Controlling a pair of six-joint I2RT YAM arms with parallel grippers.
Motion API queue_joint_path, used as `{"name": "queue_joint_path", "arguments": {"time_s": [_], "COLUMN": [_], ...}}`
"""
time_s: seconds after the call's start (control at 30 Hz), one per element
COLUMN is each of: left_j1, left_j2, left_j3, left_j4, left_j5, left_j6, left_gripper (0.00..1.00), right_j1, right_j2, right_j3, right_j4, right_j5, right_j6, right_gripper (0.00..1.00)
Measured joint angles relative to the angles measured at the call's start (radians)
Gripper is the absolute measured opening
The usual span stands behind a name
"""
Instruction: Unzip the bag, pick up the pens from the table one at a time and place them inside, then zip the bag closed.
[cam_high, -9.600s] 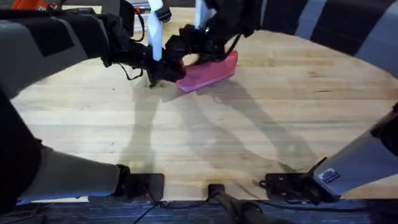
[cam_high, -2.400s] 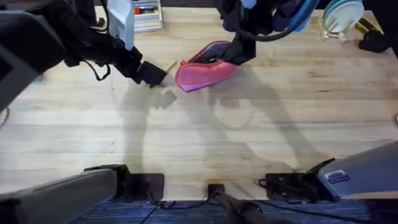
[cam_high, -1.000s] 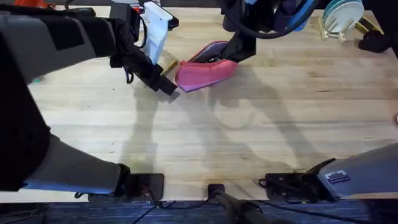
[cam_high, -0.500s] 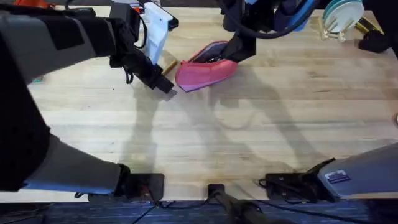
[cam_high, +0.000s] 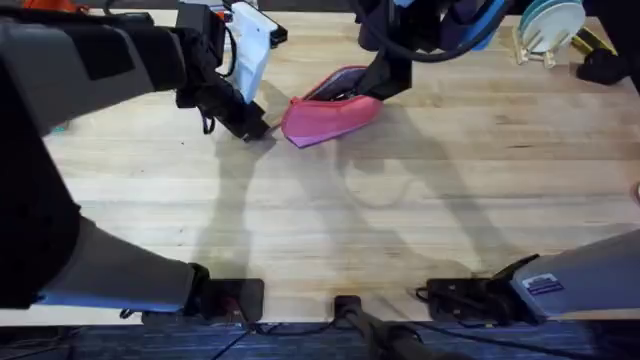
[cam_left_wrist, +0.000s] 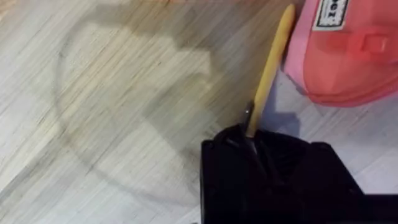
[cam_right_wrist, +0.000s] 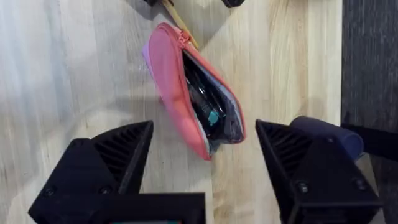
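The light plank-grained wooden worktop (cam_high: 420, 190) carries the unzipped oblong pink fabric pouch (cam_high: 330, 115), unmoved; the right jaws (cam_right_wrist: 205, 165) hover wide open over it, empty; the left jaws (cam_high: 252, 130) have edged back, shut against the thin yellow-tan pen (cam_left_wrist: 268, 71) lying just beside the pouch.

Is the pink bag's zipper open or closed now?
Open: in the right wrist view the bag gapes along its top, showing dark items inside.
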Motion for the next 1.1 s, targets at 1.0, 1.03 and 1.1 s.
{"name": "queue_joint_path", "arguments": {"time_s": [1.0, 1.03, 1.1], "left_j1": [0.000, 0.000, 0.000], "left_j2": [-0.024, -0.033, -0.095], "left_j3": [0.203, 0.213, 0.249], "left_j4": [-0.125, -0.128, -0.127], "left_j5": [-0.017, -0.017, -0.013], "left_j6": [-0.042, -0.045, -0.060], "left_gripper": [0.042, 0.043, 0.043], "right_j1": [0.000, 0.000, 0.000], "right_j2": [0.000, 0.000, 0.000], "right_j3": [0.000, 0.000, 0.000], "right_j4": [0.000, 0.000, 0.000], "right_j5": [0.000, 0.000, 0.000], "right_j6": [0.050, 0.057, 0.103], "right_gripper": [0.995, 0.995, 0.995]}}
